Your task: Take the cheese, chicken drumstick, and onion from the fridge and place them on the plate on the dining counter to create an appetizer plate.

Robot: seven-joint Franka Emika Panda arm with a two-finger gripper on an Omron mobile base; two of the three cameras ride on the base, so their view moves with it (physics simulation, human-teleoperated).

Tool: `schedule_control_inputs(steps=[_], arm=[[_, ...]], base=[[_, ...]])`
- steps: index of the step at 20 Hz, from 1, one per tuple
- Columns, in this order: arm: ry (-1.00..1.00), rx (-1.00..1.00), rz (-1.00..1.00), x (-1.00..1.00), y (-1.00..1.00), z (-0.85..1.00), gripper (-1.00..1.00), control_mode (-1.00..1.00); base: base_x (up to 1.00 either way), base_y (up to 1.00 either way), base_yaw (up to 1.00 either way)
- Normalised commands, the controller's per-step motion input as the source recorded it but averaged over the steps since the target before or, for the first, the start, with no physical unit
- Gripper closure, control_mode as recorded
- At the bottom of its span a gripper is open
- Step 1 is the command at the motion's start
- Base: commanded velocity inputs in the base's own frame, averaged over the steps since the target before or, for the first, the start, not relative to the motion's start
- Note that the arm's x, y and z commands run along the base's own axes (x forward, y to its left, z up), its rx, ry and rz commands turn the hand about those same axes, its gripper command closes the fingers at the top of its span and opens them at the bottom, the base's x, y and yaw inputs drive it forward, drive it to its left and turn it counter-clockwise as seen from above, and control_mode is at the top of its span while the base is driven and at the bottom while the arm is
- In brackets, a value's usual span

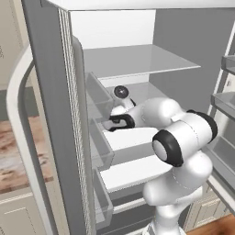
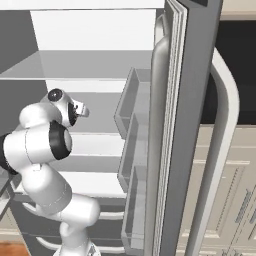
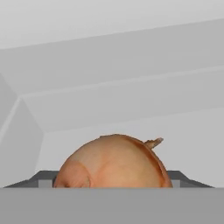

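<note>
The onion (image 3: 113, 162) sits right at the gripper (image 3: 113, 186), its rounded tan-orange dome rising between the two dark finger tips (image 3: 43, 178), one at each flank. Its skin is smooth with a darker reddish-brown streak curving over the upper right, and a small dry stem nub pokes out just beyond that streak. Its lower part is cut off, so whether the tips touch it cannot be told. It lies inside the fridge (image 1: 55, 114), whose doors stand open, with pale inner walls and a white shelf (image 1: 137, 62) behind and above it. The arm reaches to a middle shelf level.
</note>
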Motion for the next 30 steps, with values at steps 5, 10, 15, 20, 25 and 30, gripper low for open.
schedule_control_inputs(steps=[5, 10, 15, 20, 25, 30], arm=[[0.01, 0.00, -0.05, -0.53, -0.41, 0.04, 1.00, -1.00], [-0.01, 0.01, 0.00, -0.96, -0.52, 0.51, 1.00, -1.00], [0.00, 0.00, 0.04, -1.00, -0.45, 0.75, 1.00, -1.00], [0.09, 0.00, 0.04, -1.00, -0.39, 0.51, 1.00, -1.00], [0.11, 0.00, 0.00, -1.00, -0.29, 0.30, 1.00, -1.00], [0.07, 0.00, 0.00, -1.00, -0.27, 0.29, 1.00, -1.00]], base=[[0.00, 0.00, 0.00], [0.00, 0.00, 0.00], [0.00, 0.00, 0.00], [0.00, 0.00, 0.00], [0.00, 0.00, 0.00], [0.00, 0.00, 0.00]])
